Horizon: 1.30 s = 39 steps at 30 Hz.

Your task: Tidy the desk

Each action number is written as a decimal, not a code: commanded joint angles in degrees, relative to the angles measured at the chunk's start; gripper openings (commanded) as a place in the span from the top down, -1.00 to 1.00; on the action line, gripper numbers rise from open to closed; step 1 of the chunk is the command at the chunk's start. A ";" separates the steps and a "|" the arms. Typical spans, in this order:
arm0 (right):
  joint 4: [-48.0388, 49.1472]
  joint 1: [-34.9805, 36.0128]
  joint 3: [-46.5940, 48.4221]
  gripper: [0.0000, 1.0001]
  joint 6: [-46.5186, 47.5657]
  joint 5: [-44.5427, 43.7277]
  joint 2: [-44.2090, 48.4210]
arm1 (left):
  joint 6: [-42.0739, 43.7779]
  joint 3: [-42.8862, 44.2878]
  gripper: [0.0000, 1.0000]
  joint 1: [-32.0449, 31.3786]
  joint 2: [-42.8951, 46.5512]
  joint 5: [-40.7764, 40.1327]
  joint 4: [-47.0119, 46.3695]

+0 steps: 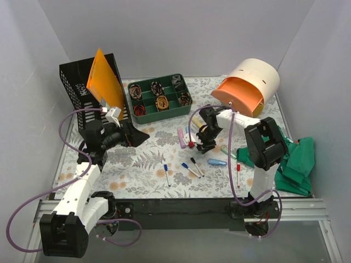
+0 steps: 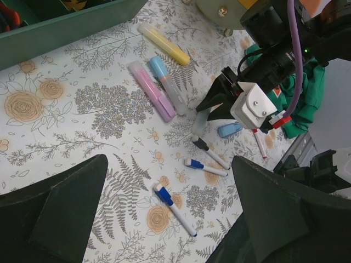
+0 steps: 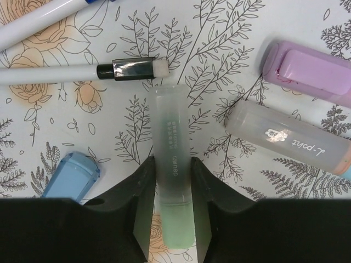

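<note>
The desk (image 1: pixel 137 164) has a pale leaf-and-flower covering strewn with pens. My right gripper (image 3: pixel 171 164) is down on it, shut on a green highlighter (image 3: pixel 173 126) with a frosted cap that lies flat. The gripper's fingers (image 3: pixel 143 181) press the highlighter's two sides. A pink highlighter (image 3: pixel 307 68), two blue highlighters and a black-capped marker (image 3: pixel 131 69) lie around it. My left gripper (image 2: pixel 167 164) hovers open above the desk, holding nothing. It sits left of centre (image 1: pixel 134 133), well apart from the right gripper (image 1: pixel 205 143).
At the back stand a green compartment tray (image 1: pixel 159 98), a black file rack (image 1: pixel 77 82) holding an orange folder (image 1: pixel 104 82), and a tipped orange-and-cream bin (image 1: pixel 247 85). A green cloth (image 1: pixel 293 161) lies at the right edge. A yellow highlighter (image 2: pixel 164 44) and a red-capped marker (image 1: pixel 238 175) lie loose.
</note>
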<state>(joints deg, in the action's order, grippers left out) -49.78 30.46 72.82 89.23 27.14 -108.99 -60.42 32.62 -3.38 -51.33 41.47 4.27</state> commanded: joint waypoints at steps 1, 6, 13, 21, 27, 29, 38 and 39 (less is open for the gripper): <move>0.56 0.22 -1.19 0.61 -6.67 -0.25 3.07 | 0.13 1.39 -0.96 0.21 0.53 1.33 -0.49; 1.44 0.13 2.15 0.70 -19.34 2.74 9.13 | -0.04 1.30 -0.97 0.21 0.36 1.68 -0.58; 2.75 -3.72 7.51 0.75 -34.89 6.88 20.73 | -0.22 1.30 -0.96 0.21 0.27 2.03 -0.85; 17.48 -16.20 11.92 0.81 -53.27 4.43 30.67 | -0.40 1.22 -0.97 0.21 0.27 2.21 -0.93; 26.92 -23.15 10.59 0.77 -59.78 -3.31 33.23 | -0.40 1.22 -0.96 0.21 0.18 2.38 -0.93; 27.98 -24.21 10.50 0.72 -60.40 -4.45 32.79 | -0.48 1.22 -0.96 0.21 0.18 2.38 -0.93; 28.60 -29.23 12.70 0.19 -58.73 -5.34 27.17 | -0.66 1.22 -0.96 0.21 -0.26 2.82 -1.02; 28.51 -29.23 12.61 0.11 -58.30 -5.51 26.55 | -0.75 1.22 -0.96 0.21 -0.35 3.00 -1.11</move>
<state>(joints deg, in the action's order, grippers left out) -23.64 2.02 83.40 30.94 22.20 -80.90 -60.95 32.62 -3.38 -51.40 42.96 4.23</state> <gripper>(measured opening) 0.380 0.982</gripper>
